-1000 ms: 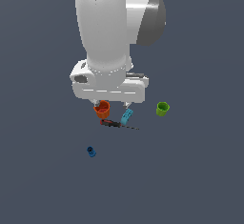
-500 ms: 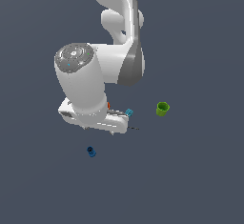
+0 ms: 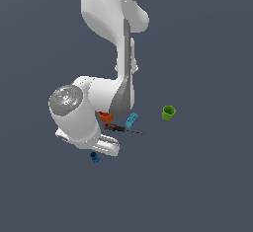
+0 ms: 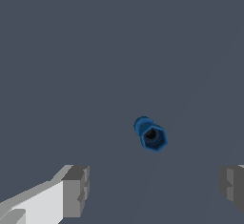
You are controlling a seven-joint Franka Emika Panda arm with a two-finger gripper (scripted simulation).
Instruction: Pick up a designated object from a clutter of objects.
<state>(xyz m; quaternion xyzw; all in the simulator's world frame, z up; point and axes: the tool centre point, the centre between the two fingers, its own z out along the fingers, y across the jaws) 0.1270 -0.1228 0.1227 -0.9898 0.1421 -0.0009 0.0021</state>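
Gripper [image 4: 152,189] jaws spread wide, nothing held. We see dark-blue bolt [image 4: 150,134] lying approx 12 o'clock of fingertips, apart from clutter. Looks light, rigid; we'd pinch its hex end.

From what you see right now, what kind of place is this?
Probably a simulated test scene, not a real room: a featureless grey floor, a smooth white robot arm, and small untextured objects such as the dark-blue bolt-like peg and green cup.
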